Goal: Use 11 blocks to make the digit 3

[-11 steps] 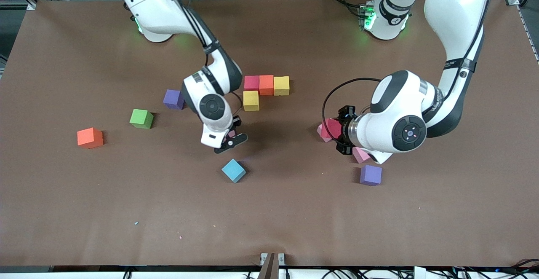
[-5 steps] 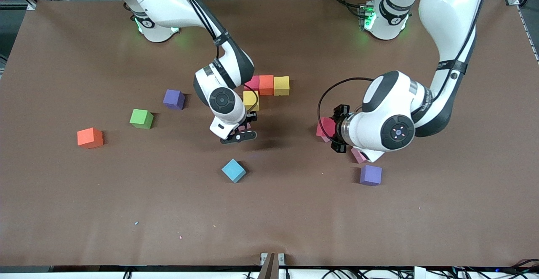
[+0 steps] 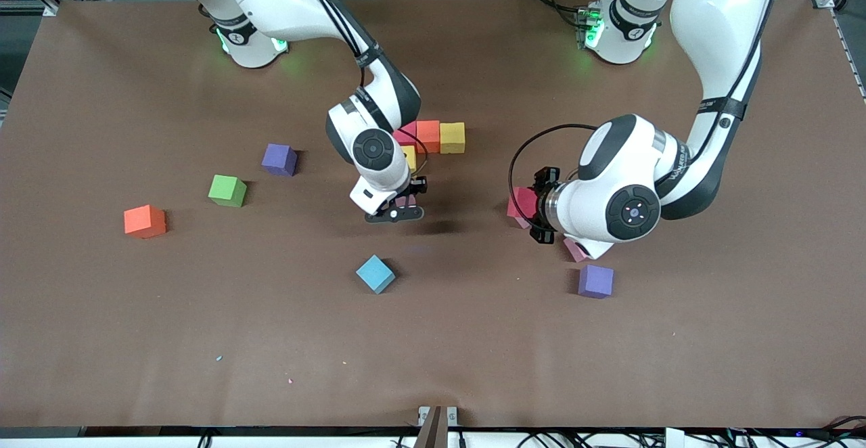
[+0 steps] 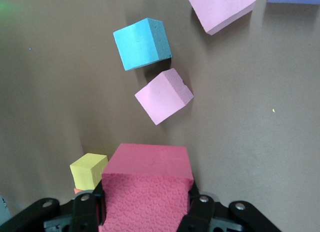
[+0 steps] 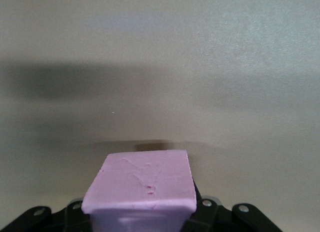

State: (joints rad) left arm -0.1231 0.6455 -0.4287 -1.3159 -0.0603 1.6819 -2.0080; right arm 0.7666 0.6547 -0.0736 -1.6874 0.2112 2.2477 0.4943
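1. Four blocks (image 3: 440, 138) sit together mid-surface; seven are left.
2. The right hand (image 3: 399, 206) holds a pink block (image 5: 142, 184) beside them.
3. The left hand (image 3: 534, 210) holds a red block (image 4: 147, 189).

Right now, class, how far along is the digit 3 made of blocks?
Done: four blocks touch: a row of dark pink block, orange block and yellow block, with a second yellow block nearer the camera.
In hand: the right gripper holds a pink block beside them; the left gripper holds a crimson block.
Left: the green cube, red cube, blue cubes, purple cubes and pink cubes lie loose.
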